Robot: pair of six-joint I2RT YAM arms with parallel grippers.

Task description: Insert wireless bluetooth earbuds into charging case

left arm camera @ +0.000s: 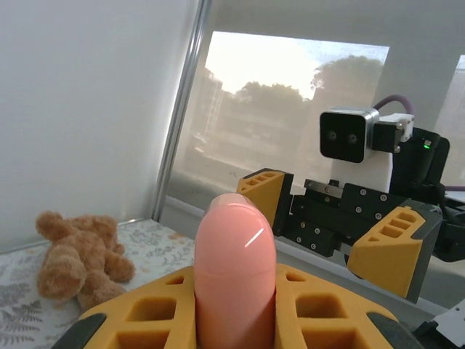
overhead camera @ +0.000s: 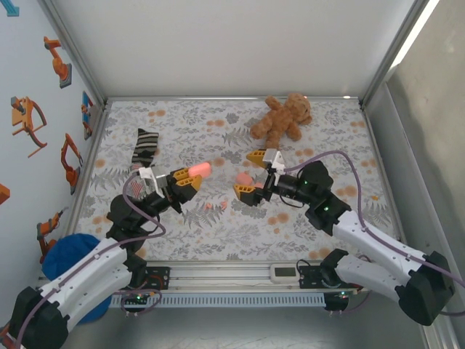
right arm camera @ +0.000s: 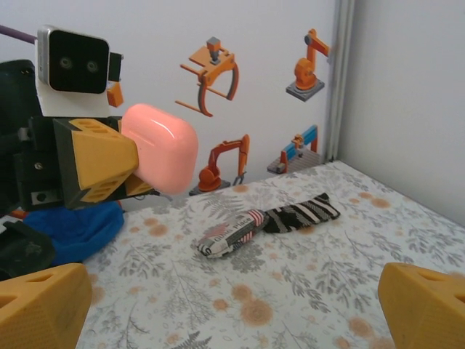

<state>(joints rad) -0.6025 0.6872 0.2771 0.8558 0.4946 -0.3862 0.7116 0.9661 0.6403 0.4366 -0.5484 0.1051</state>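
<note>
From above, mid-frame: clenches left gripper (overhead camera: 190, 177) on the pink case (overhead camera: 199, 169), raised off the cloth (overhead camera: 182, 123), likely to present it; spreads right gripper (overhead camera: 249, 173) wide opposite; leaves earbuds (overhead camera: 209, 206) loose just below.
Left wrist: pins pink case (left arm camera: 234, 269) upright, bottom centre.
Right wrist: faces pink case (right arm camera: 161, 145) upper left, jaws parted at bottom corners.

two pink cases (overhead camera: 197, 169), two earbuds (overhead camera: 209, 207), one teddy bear (overhead camera: 282, 120), one sock (overhead camera: 144, 147).
</note>
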